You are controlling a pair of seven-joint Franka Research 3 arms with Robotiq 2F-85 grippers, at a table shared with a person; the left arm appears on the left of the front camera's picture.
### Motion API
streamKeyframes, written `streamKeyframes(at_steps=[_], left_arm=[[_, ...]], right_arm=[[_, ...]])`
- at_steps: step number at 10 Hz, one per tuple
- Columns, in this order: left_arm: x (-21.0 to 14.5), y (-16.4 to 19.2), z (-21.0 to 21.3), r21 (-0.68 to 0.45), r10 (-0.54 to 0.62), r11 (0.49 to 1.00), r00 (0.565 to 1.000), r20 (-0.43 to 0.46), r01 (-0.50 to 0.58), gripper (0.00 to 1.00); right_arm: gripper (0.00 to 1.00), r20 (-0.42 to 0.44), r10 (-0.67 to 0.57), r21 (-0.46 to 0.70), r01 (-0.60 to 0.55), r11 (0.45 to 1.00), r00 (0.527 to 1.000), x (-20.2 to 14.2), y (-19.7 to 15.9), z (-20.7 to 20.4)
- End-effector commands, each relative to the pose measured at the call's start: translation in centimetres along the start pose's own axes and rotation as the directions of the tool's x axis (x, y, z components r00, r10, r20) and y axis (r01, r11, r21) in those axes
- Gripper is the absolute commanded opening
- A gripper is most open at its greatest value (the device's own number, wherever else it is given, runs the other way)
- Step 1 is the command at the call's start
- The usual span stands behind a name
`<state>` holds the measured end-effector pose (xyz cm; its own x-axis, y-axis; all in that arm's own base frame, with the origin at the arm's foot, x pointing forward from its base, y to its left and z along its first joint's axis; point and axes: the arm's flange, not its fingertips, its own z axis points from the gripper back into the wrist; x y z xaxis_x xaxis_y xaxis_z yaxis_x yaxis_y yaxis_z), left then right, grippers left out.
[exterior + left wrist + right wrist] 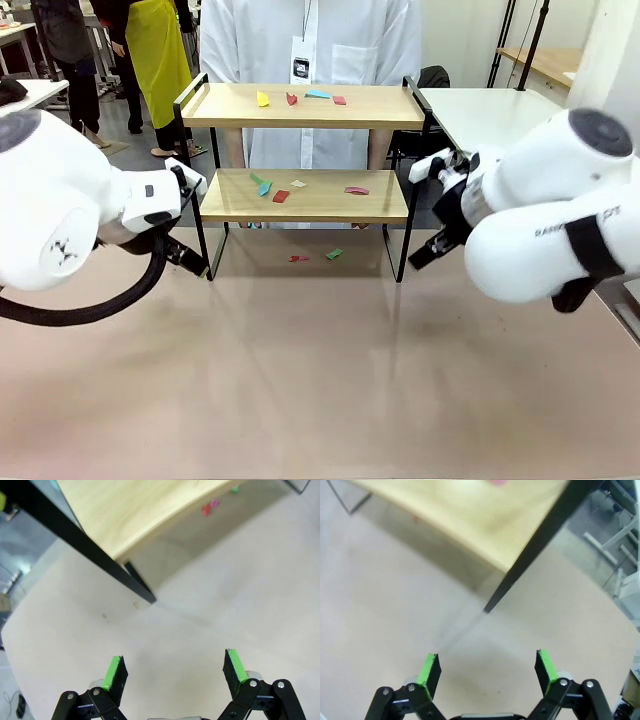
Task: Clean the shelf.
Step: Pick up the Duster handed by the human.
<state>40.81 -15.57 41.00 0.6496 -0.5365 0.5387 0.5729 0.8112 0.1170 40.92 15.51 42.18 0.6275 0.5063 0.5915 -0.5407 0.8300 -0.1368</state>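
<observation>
The shelf (306,107) stands at the back edge of the table, two light wooden boards in a black frame. Several coloured paper scraps lie on its top board (318,95) and on its lower board (281,196). A red scrap (298,259) and a green scrap (334,254) lie on the table beneath it. My left gripper (175,670) is open and empty, low over the table near the shelf's left leg (85,545). Equally open and empty, my right gripper (486,667) hovers by the right leg (540,545). In the front view both arms flank the shelf.
A person in a white coat (310,40) stands right behind the shelf. The beige tabletop (320,380) stretches wide in front of it. A white table (490,110) sits at the back right, and other people stand at the back left.
</observation>
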Motion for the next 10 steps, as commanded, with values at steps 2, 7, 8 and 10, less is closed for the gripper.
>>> streamKeyframes(at_steps=[2,7,8,10], left_arm=[[1.6,5.2,5.9,-0.150,-0.083,0.985,0.996,0.024,0.085,1.00],[-1.6,18.1,8.1,-0.426,-0.239,0.826,0.913,0.330,0.370,1.00],[-2.8,20.8,7.3,-0.410,-0.191,0.846,0.912,0.364,0.341,1.00],[-4.9,24.4,5.9,-0.418,-0.162,0.824,0.866,0.474,0.383,1.00]], right_arm=[[1.00,0.147,-0.009,0.095,-0.004,0.996,0.989,0.3,-5.6,6.4],[1.00,0.350,0.035,0.210,-0.115,0.971,0.936,-7.0,-18.9,10.1],[1.00,0.381,0.029,0.230,-0.125,0.965,0.924,-8.9,-21.3,9.3],[1.00,0.412,0.017,0.255,-0.133,0.958,0.911,-11.5,-24.0,8.1]])
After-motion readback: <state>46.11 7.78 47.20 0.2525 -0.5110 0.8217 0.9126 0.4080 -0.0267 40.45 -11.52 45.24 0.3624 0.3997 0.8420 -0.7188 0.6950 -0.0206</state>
